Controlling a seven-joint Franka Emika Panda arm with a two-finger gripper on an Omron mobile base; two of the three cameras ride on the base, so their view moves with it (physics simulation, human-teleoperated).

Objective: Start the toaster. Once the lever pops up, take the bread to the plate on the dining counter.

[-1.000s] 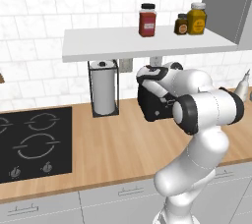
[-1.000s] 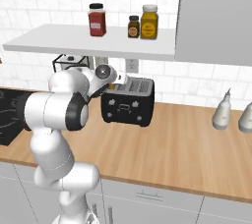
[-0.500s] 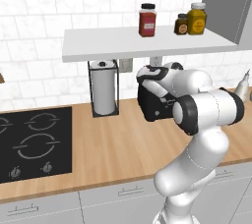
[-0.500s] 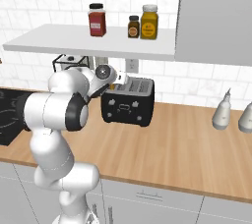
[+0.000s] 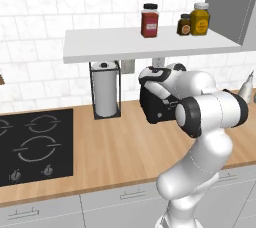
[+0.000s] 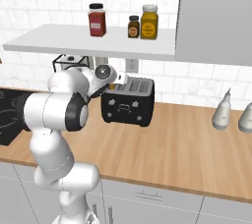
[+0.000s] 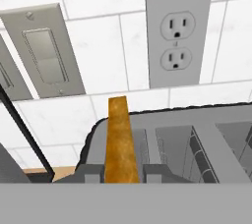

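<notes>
A black hob (image 5: 32, 142) is set into the wooden counter (image 5: 120, 157) at the left; beside it stands a paper towel roll (image 5: 105, 95); further right, the black toaster (image 6: 129, 101) sits against the tiled wall; the gripper (image 7: 119, 173) has narrowed onto the bread (image 7: 118, 142) standing upright in the toaster's left slot; fingertips flank the slice.

bright even rendered light, no visible shadow under shelf (image 5: 150, 44), sharp focus, no glare.
</notes>
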